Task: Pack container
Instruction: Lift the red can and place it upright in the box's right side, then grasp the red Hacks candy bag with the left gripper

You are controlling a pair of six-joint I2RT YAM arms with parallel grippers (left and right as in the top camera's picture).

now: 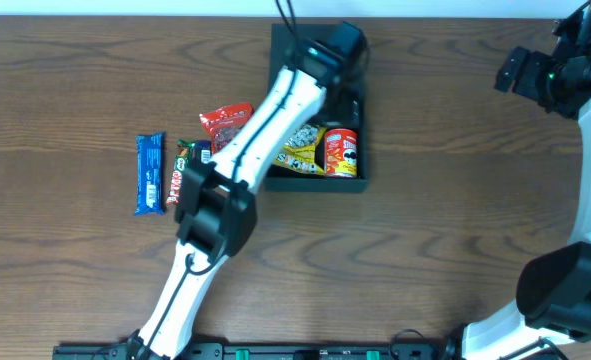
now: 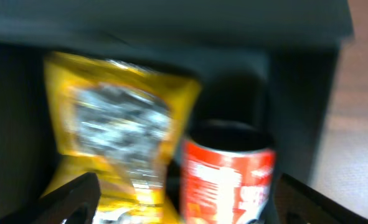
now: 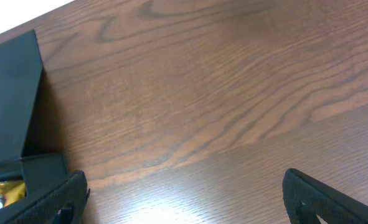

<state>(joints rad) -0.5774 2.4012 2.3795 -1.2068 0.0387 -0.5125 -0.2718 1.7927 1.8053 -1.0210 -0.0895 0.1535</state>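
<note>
Though overhead hides jaw gap, wrist views show left gripper point(image 2: 187, 194) wide over yellow packet point(image 2: 115, 118), red can point(image 2: 230, 180) in container point(image 2: 299, 93); right gripper point(image 3: 184, 193) wide.

Overhead looks straight down on the counter point(image 1: 455, 230) from high up. The left wrist view sits close inside the container point(image 1: 279, 70), facing a yellow packet point(image 2: 118, 118) and red can point(image 2: 227, 180). The right wrist view slants over the counter, sharing that packet at its left edge
</note>
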